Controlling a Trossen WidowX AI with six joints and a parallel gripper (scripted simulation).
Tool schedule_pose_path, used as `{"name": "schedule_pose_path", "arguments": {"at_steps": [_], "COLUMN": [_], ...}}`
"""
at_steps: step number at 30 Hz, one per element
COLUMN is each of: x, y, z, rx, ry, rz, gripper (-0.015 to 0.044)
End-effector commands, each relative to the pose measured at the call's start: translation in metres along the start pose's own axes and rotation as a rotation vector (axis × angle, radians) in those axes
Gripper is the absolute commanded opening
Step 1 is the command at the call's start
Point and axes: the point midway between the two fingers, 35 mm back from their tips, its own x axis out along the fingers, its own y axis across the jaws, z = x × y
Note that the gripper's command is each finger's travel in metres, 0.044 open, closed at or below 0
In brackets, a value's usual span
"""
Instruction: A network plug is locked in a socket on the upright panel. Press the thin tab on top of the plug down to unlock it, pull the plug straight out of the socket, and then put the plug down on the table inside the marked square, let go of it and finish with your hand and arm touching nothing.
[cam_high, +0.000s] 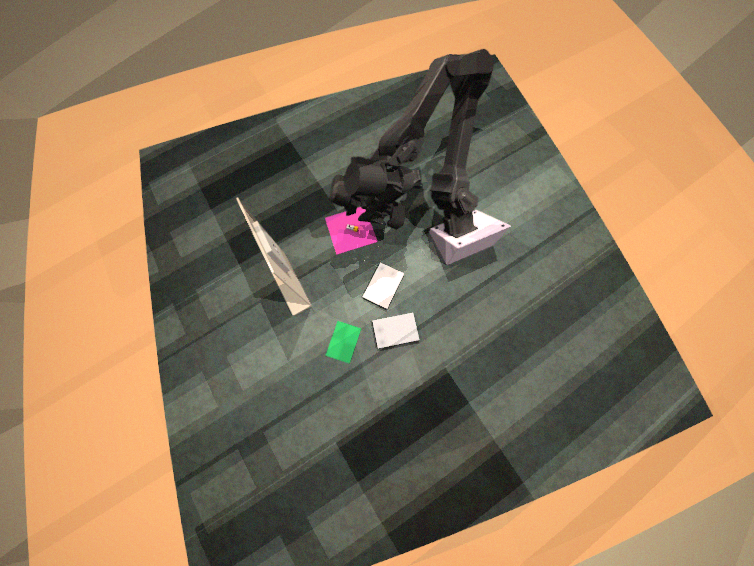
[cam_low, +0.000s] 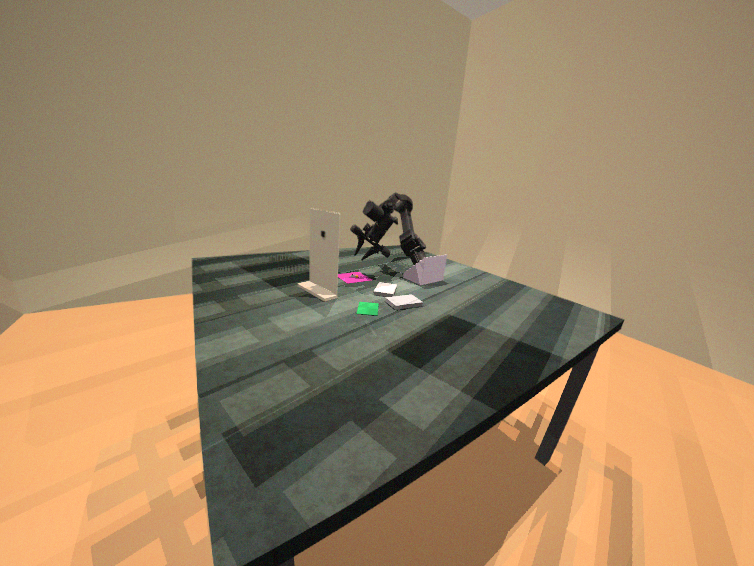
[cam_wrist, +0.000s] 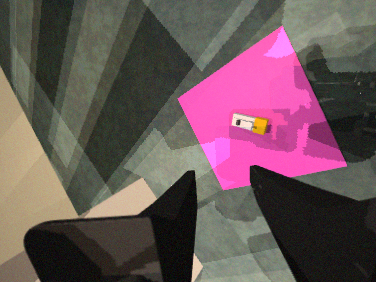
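Plainly, the wrist view shows the plug's (cam_high: 352, 227) (cam_low: 355, 276) (cam_wrist: 249, 124) white-and-yellow halves and the open, empty pincer (cam_low: 360, 256) (cam_wrist: 222, 175); the exterior reveals the panel's (cam_high: 272, 252) (cam_low: 324, 255) dark socket (cam_low: 322, 233).

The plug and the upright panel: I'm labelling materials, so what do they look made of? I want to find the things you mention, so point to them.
Plug (cam_high: 352, 227) (cam_wrist: 249, 124): probably hard plastic, flat white and yellow with crisp edges. Upright panel (cam_high: 272, 255) (cam_low: 324, 258): perhaps painted board or plastic, plain cream, without visible grain.

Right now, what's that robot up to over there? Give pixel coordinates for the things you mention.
The arm's gripper (cam_low: 361, 257) (cam_wrist: 222, 175) hovers open above the pink square (cam_high: 341, 244) (cam_low: 345, 278) (cam_wrist: 215, 107), holding nothing. The white-and-yellow plug (cam_high: 352, 227) (cam_wrist: 250, 124) lies within the square, out of the upright panel (cam_high: 281, 268) (cam_low: 324, 261). The unplugging and placing look done, with the hand touching nothing that I can see.
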Motion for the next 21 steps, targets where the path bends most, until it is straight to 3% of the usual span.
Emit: {"name": "schedule_pose_path", "arguments": {"at_steps": [1, 21], "x": [-0.005, -0.024], "y": [0.005, 0.016], "z": [0.0, 0.004], "rx": [0.005, 0.001], "ry": [-0.001, -0.007], "rz": [0.007, 0.023], "gripper": [0.0156, 0.0156]}}
